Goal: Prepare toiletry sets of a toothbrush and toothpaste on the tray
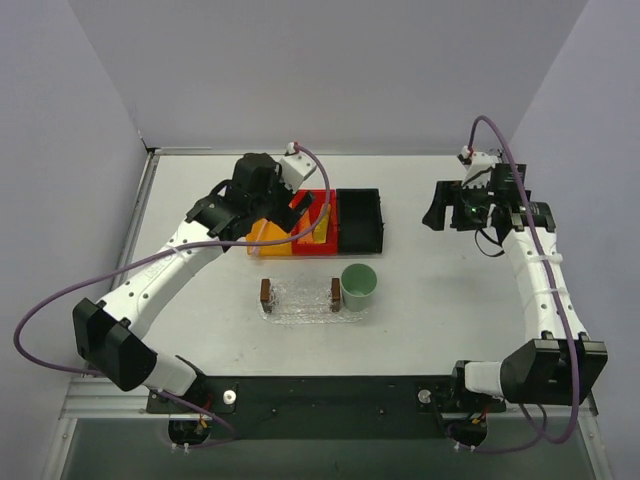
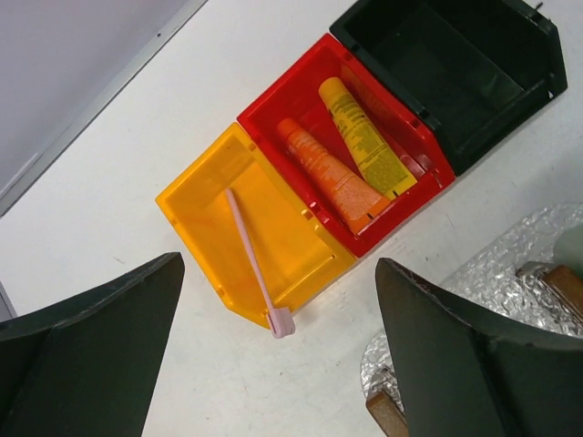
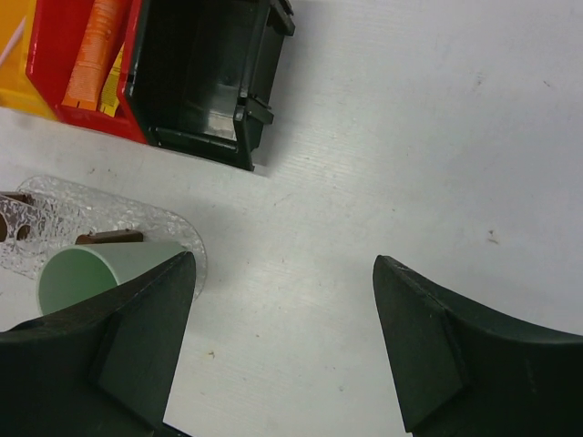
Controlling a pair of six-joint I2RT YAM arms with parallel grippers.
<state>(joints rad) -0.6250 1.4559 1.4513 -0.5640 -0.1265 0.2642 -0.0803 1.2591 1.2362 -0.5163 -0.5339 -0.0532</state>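
Note:
The pale pink toothbrush [image 2: 250, 255] lies diagonally in the orange bin [image 2: 205, 196], its head over the bin's open front edge. An orange toothpaste tube [image 2: 330, 177] and a yellow one [image 2: 364, 137] lie side by side in the red bin [image 2: 264, 118]. The clear bumpy oval tray [image 1: 300, 300] sits in front of the bins, and also shows in the left wrist view [image 2: 510, 255] and the right wrist view [image 3: 164, 223]. My left gripper [image 2: 278, 266] hovers open above the orange and red bins [image 1: 310, 215]. My right gripper [image 1: 440, 215] is open and empty over bare table at the right [image 3: 282, 259].
A pale green cup [image 1: 359, 285] stands on the tray's right end, next to a brown handle [image 1: 335, 293]; a second handle [image 1: 265, 291] is at the left end. An empty black bin [image 1: 360, 220] sits to the right of the red bin.

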